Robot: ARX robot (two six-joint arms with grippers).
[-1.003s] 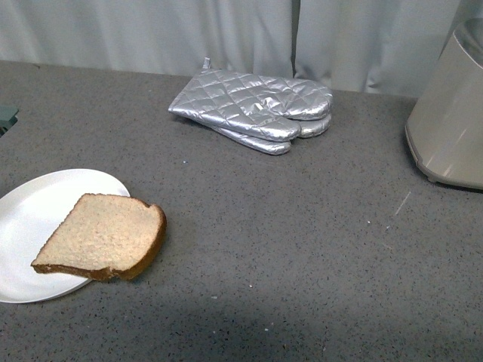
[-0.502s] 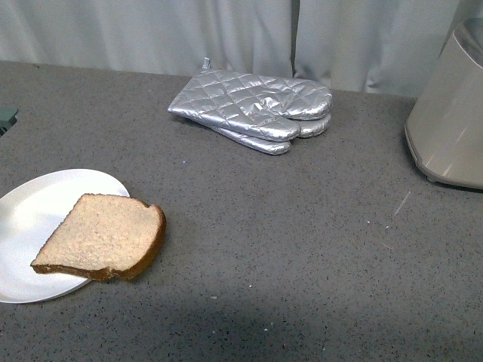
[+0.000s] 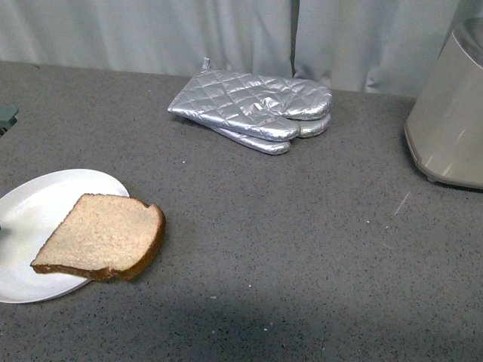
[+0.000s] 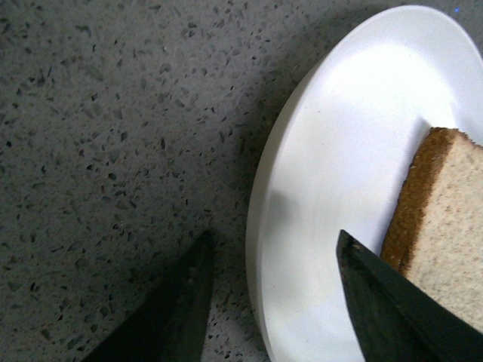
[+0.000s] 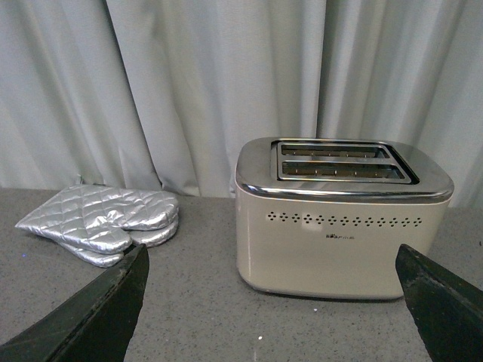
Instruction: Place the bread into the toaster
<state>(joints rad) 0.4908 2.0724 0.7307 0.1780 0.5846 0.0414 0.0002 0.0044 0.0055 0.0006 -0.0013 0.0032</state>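
The bread (image 3: 102, 238), a tan slice with brown crust, lies partly on the white plate (image 3: 34, 211) at the front left, its rounded end hanging over the plate's right rim. The beige toaster (image 3: 451, 113) stands at the far right edge. In the left wrist view my left gripper (image 4: 275, 249) is open above the plate's rim (image 4: 260, 226), with the bread (image 4: 445, 226) beside one finger. In the right wrist view my right gripper (image 5: 272, 260) is open and empty, facing the toaster (image 5: 339, 219) with its two top slots. Of my arms, only the left gripper's tip shows in the front view.
Two silver quilted oven mitts (image 3: 253, 109) lie stacked at the back centre; they also show in the right wrist view (image 5: 102, 222). A white curtain (image 3: 226, 34) hangs behind the grey speckled counter (image 3: 302, 241). A small dark object (image 3: 6, 117) sits at the left edge.
The tip of my left gripper has appeared on the plate's left edge in the front view. The bread, plate, mitts and toaster have not moved.
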